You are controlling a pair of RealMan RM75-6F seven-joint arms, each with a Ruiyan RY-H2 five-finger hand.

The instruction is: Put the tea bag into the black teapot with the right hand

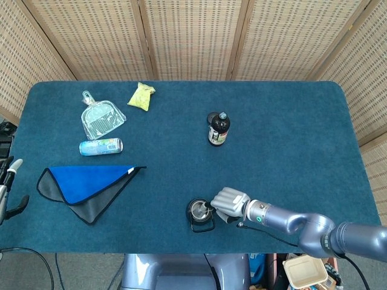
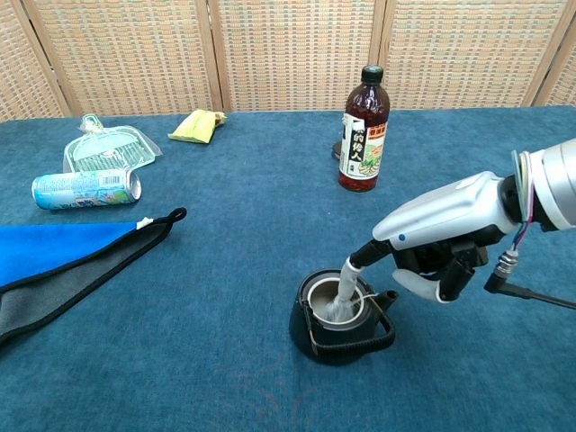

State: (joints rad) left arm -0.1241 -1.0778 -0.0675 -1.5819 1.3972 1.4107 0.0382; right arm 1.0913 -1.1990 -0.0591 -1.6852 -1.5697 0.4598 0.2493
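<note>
— one finger of the right hand [image 2: 441, 243] pokes down into the black teapot [image 2: 340, 319], the rest curled under the palm.
— and the tea bag [image 2: 340, 304]?
— inside the teapot's mouth, under that fingertip. whether it's pinched, i can't tell.
— the left hand [image 1: 8, 187]?
— far left of the teapot, fingers apart, holding nothing.
</note>
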